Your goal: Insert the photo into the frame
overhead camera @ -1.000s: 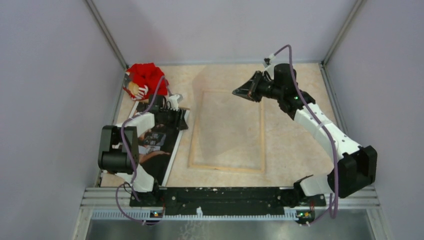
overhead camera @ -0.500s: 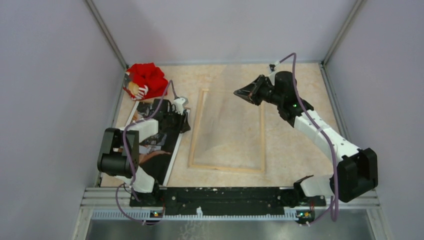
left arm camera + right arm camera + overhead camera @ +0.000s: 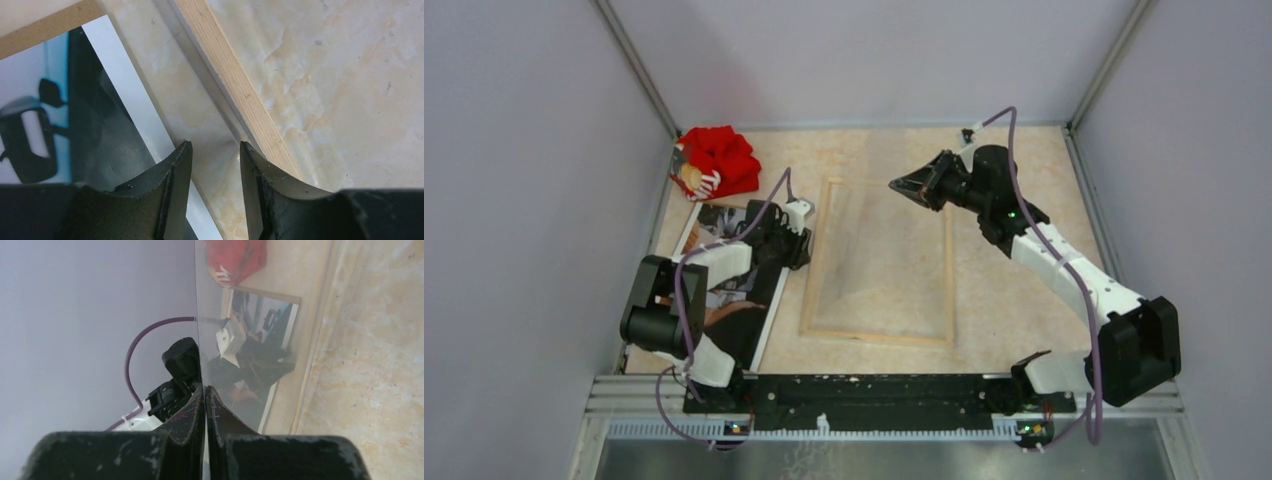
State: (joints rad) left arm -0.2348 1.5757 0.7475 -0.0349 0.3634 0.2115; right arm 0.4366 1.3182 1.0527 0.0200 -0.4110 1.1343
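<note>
The photo (image 3: pixel 729 300), dark and glossy with a white border, lies flat at the left, partly under my left arm. My left gripper (image 3: pixel 801 236) hovers over its right edge, open. In the left wrist view the gripper (image 3: pixel 215 146) straddles bare table between the photo's border (image 3: pixel 125 100) and the frame's wooden rail (image 3: pixel 235 85). The frame (image 3: pixel 816 270) lies wood side up at the centre. My right gripper (image 3: pixel 906 187) is shut on a clear pane (image 3: pixel 874 240) that slants over the frame. The pane (image 3: pixel 250 315) runs edge-on between that gripper's (image 3: pixel 205 388) jaws.
A red plush toy (image 3: pixel 717 160) sits at the back left corner. A brown backing board (image 3: pixel 50 25) shows under the photo's far end. Grey walls close in on three sides, and a metal rail (image 3: pixel 874 385) runs along the near edge.
My left gripper has moved slightly right at the photo's right edge, and its jaws have narrowed a little. The right gripper shifted slightly with the pane and is still moving slowly.
</note>
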